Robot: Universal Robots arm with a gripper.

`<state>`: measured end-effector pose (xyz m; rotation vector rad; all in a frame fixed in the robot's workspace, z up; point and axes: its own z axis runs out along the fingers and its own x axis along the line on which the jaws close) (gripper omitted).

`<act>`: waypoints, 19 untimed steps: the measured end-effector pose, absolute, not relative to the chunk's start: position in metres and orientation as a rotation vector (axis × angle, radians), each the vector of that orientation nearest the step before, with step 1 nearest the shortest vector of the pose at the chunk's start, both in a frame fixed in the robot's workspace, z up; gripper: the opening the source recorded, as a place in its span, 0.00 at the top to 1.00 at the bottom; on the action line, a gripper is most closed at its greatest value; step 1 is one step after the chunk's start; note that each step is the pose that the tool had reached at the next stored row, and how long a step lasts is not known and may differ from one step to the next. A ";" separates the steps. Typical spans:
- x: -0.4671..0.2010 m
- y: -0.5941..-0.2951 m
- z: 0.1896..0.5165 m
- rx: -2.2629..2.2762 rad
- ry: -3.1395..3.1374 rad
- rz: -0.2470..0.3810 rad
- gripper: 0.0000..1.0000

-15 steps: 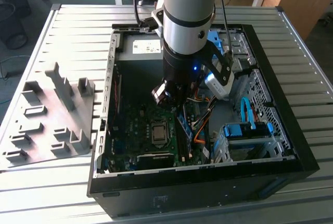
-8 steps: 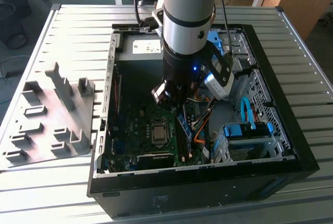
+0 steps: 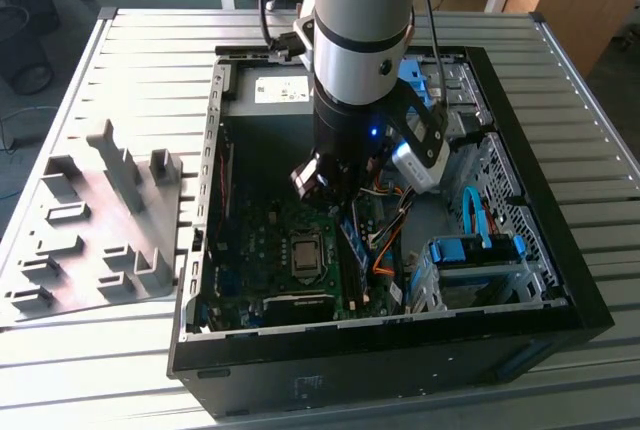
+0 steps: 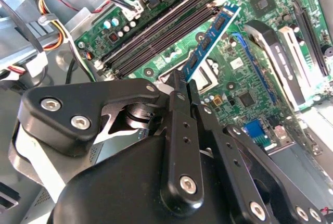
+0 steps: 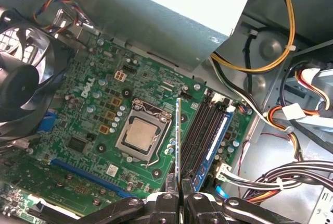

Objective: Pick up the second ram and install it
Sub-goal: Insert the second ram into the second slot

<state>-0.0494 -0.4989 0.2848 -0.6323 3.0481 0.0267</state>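
Right up against the lens in the second wrist view, your fingers (image 4: 179, 91) are pinched together on one short end of the second ram (image 4: 209, 42), with the black linkages spreading out behind them. The stick juts out from the tips over the motherboard (image 4: 260, 41), tilted, its far end near the memory slots (image 4: 158, 31). You cannot tell whether it touches them.

In the first wrist view you see the same stick edge-on, a thin line running out from the closed tips. It lies between the CPU socket (image 5: 141, 135) and the bank of slots. A blue-edged stick (image 5: 213, 143) already sits in one slot. A fan (image 5: 18, 86) stands on the socket's other side, and yellow and orange cables (image 5: 281, 41) loop beyond the slots.

In the exterior view your arm (image 3: 360, 20) reaches down into the open computer case (image 3: 380, 370), with the tool low over the board. The case lies on the ribbed metal counter (image 3: 150, 40). A grey fixture block (image 3: 100, 220) lies on the counter at the exterior view's left, beside the case.
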 end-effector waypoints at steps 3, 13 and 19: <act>-0.049 -0.499 0.285 -0.622 3.050 0.027 0.86; -0.049 -0.499 0.285 -0.582 3.058 0.026 0.86; -0.049 -0.499 0.285 -0.555 3.063 0.026 0.86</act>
